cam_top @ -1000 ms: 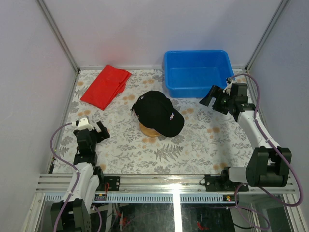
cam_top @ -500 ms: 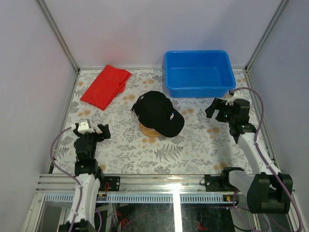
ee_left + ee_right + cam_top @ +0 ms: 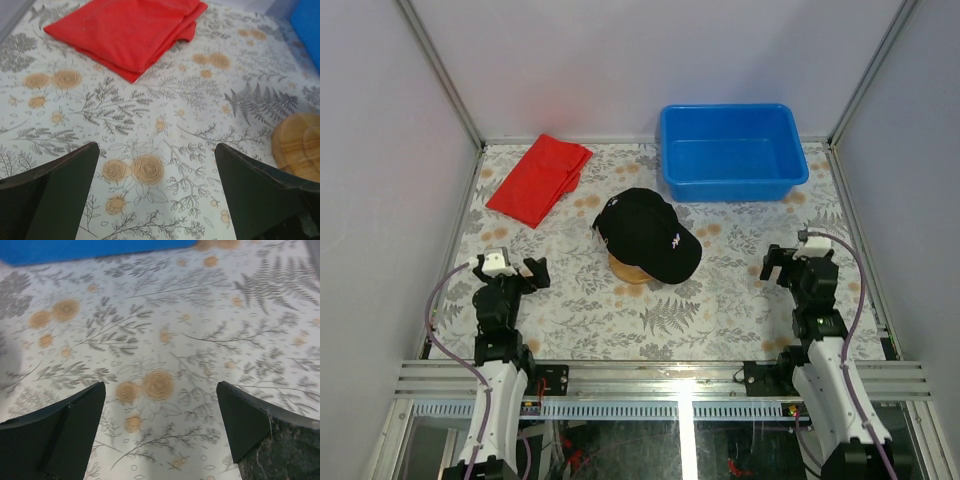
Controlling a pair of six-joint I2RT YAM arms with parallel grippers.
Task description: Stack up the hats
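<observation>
A black cap (image 3: 648, 234) with a small white mark sits on top of a wooden stand (image 3: 630, 270) in the middle of the table, brim toward the front right. No other caps show; any below it are hidden. My left gripper (image 3: 530, 272) is open and empty near the front left, well left of the cap. My right gripper (image 3: 778, 264) is open and empty near the front right. In the left wrist view the stand's wooden edge (image 3: 299, 145) shows at the right. The left wrist fingers (image 3: 55, 190) and the right wrist fingers (image 3: 55, 430) stand wide apart over bare cloth.
A folded red cloth (image 3: 540, 178) lies at the back left and also shows in the left wrist view (image 3: 130, 30). A blue bin (image 3: 731, 150) stands at the back right; its edge shows in the right wrist view (image 3: 90, 250). Grey walls enclose the flowered tabletop (image 3: 720, 300).
My right arm has pulled back from beside the blue bin toward the front right of the table. My left arm rose slightly, barely shifting across the table. The cap has not moved.
</observation>
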